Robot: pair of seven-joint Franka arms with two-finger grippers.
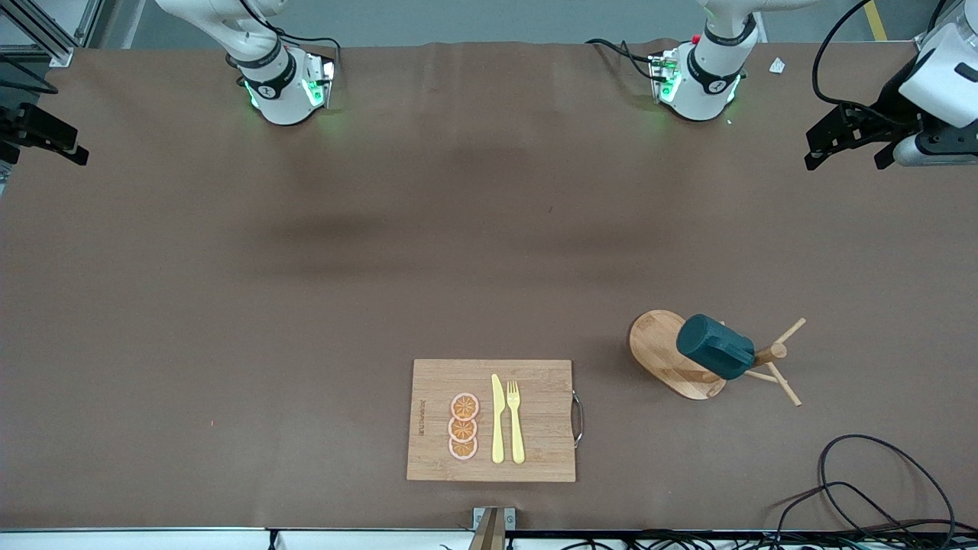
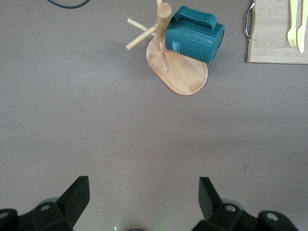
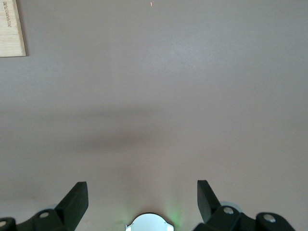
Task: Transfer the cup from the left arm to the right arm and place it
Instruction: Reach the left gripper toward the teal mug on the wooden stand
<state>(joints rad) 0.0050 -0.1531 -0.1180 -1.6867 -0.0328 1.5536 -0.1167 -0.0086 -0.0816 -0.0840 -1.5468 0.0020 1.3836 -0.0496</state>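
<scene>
The dark teal cup (image 1: pixel 714 347) hangs tilted on a peg of a wooden mug tree with an oval base (image 1: pixel 657 359), toward the left arm's end of the table. The left wrist view shows the cup (image 2: pixel 195 36) and the tree's base (image 2: pixel 185 77) well ahead of my left gripper (image 2: pixel 144 185), which is open and empty. In the front view the left gripper (image 1: pixel 852 153) is high at the left arm's end. My right gripper (image 3: pixel 142 188) is open and empty over bare table, and shows at the right arm's end (image 1: pixel 46 141).
A wooden cutting board (image 1: pixel 535 458) with a metal handle lies near the table's front edge, holding three orange slices (image 1: pixel 464 426), a yellow knife (image 1: pixel 497 420) and a yellow fork (image 1: pixel 516 422). Black cables (image 1: pixel 879 489) lie at the front corner toward the left arm's end.
</scene>
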